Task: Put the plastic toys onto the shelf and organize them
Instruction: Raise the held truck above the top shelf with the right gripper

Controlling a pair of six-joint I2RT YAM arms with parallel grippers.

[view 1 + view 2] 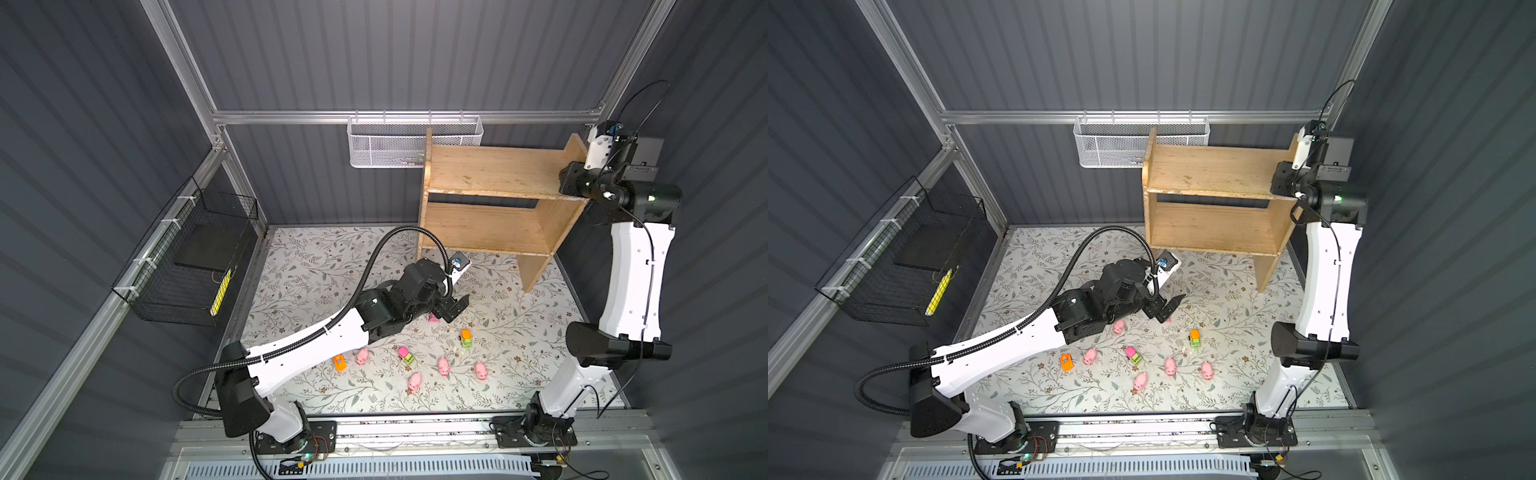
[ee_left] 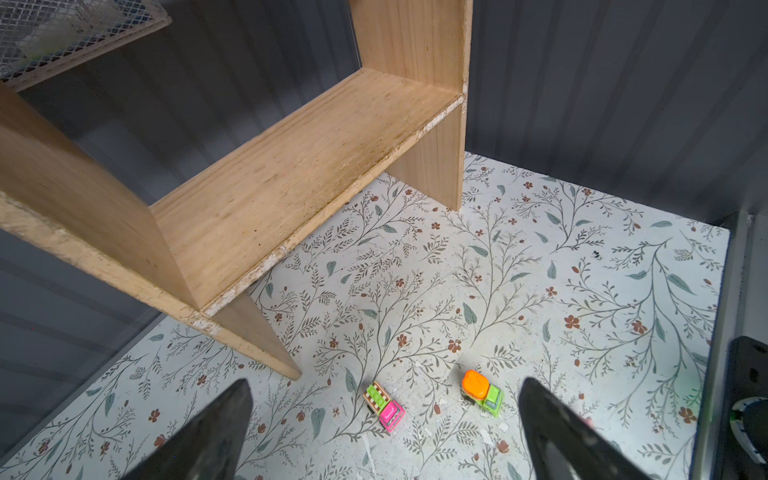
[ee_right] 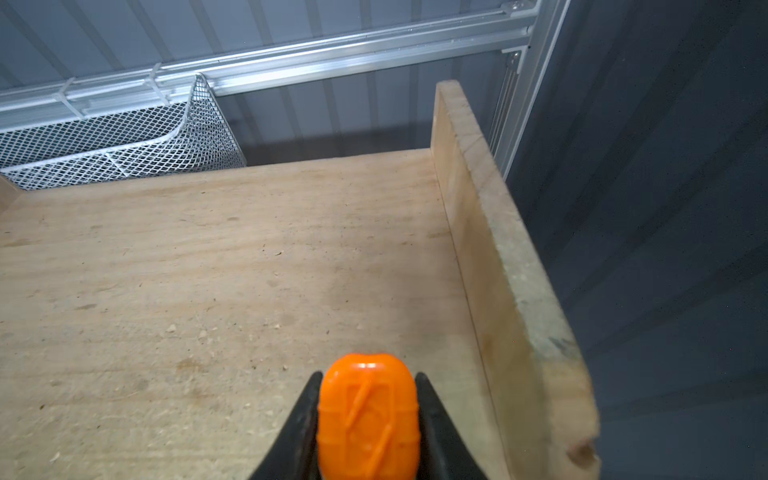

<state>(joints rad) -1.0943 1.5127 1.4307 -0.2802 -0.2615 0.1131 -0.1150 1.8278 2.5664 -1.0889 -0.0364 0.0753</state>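
Bare shelf top [image 3: 232,257], right fingers [image 3: 436,419] around orange toy [image 3: 368,419], apparently beside side panel [image 3: 511,282]; left fingers [image 2: 216,432] wide apart.

The left end effector [image 1: 455,309] hangs with its jaws spread above the floral surface [image 1: 316,266], just beside a pink toy [image 1: 434,318] that is mostly hidden, probably a vehicle. Nearer the front lie four pink pigs [image 1: 362,356], an orange vehicle [image 1: 340,362], a pink-and-green vehicle [image 1: 406,356] and an orange-and-green vehicle [image 1: 466,338], all apart from one another. The right end effector [image 1: 575,183] sits at the right end of the upper tier of the wooden shelf [image 1: 490,174].
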